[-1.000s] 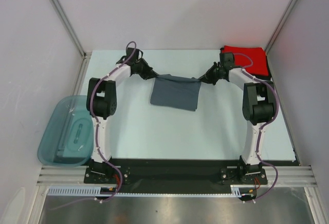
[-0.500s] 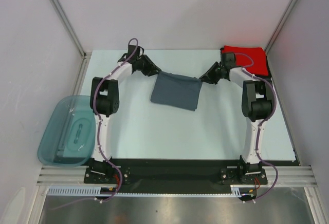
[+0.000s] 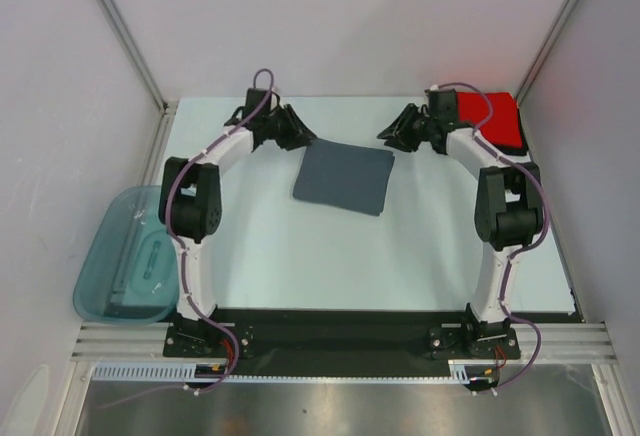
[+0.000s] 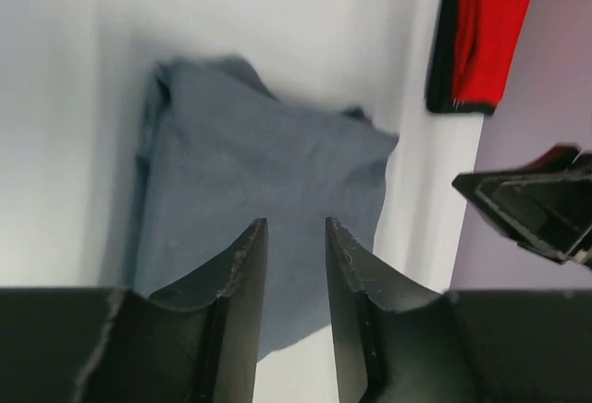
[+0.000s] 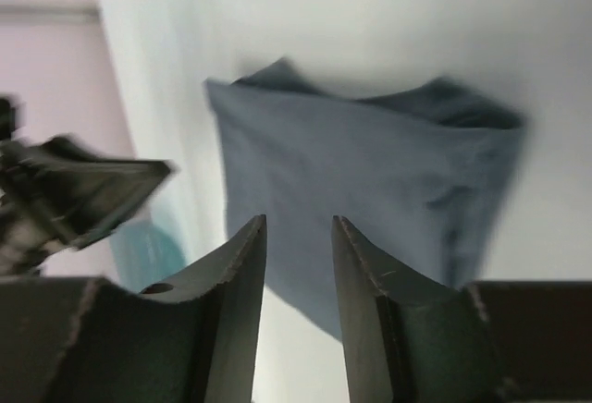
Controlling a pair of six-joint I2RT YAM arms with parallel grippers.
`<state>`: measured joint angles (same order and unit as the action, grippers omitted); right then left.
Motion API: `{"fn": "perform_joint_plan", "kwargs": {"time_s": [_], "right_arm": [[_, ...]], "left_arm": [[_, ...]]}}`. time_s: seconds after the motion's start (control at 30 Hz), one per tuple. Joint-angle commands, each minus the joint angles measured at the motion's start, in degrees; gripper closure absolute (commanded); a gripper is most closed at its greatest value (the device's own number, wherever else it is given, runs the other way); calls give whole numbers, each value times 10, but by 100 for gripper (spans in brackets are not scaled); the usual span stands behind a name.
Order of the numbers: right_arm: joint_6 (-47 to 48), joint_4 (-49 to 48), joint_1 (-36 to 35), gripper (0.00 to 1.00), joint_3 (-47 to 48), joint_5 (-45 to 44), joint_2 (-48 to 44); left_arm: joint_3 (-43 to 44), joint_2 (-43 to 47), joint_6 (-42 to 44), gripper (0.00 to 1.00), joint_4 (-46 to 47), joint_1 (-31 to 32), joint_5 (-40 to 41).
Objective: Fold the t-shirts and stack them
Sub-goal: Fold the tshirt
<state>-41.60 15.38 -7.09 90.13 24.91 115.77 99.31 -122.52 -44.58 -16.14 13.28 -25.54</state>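
The slate blue-grey t-shirt [image 3: 343,178] lies folded into a rectangle on the table's far middle; it also fills the left wrist view [image 4: 259,190] and the right wrist view [image 5: 361,190]. A bright red t-shirt [image 3: 487,119] rests on a black one [image 3: 515,145] in the far right corner, also in the left wrist view [image 4: 490,24]. My left gripper [image 3: 301,135] hovers off the grey shirt's far left corner, open with nothing between its fingers [image 4: 245,264]. My right gripper [image 3: 391,133] hovers off the far right corner, open and empty too.
A translucent teal tub [image 3: 128,254] sits off the table's left edge near the left arm's base. White walls enclose the table on three sides. The right gripper's dark body [image 4: 536,204] shows at the right of the left wrist view.
Both grippers have opened and let go of the grey shirt's far corners, then risen a little. The shirt's far edge has dropped flat onto the table.
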Motion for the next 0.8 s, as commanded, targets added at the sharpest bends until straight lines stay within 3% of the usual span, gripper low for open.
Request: {"fn": "perform_joint_plan", "kwargs": {"time_s": [0.0, 0.17, 0.2, 0.37, 0.57, 0.77], "right_arm": [[-35, -103, -36, 62, -34, 91, 18], [-103, -246, -46, 88, -83, 130, 71], [-113, -254, -44, 89, -85, 136, 88], [-84, -283, 7, 90, -120, 151, 107], [-41, -279, 67, 88, -105, 240, 155], [-70, -286, 76, 88, -124, 251, 76]], "left_arm": [[-55, -3, -3, 65, 92, 27, -76], [-31, -51, -12, 65, 124, 24, -100], [-25, -71, -23, 65, 129, 23, -108], [-4, -114, -32, 66, 130, 21, -112], [16, -131, -5, 65, 99, 15, -112], [19, -98, -7, 65, 97, 13, -132]]}}
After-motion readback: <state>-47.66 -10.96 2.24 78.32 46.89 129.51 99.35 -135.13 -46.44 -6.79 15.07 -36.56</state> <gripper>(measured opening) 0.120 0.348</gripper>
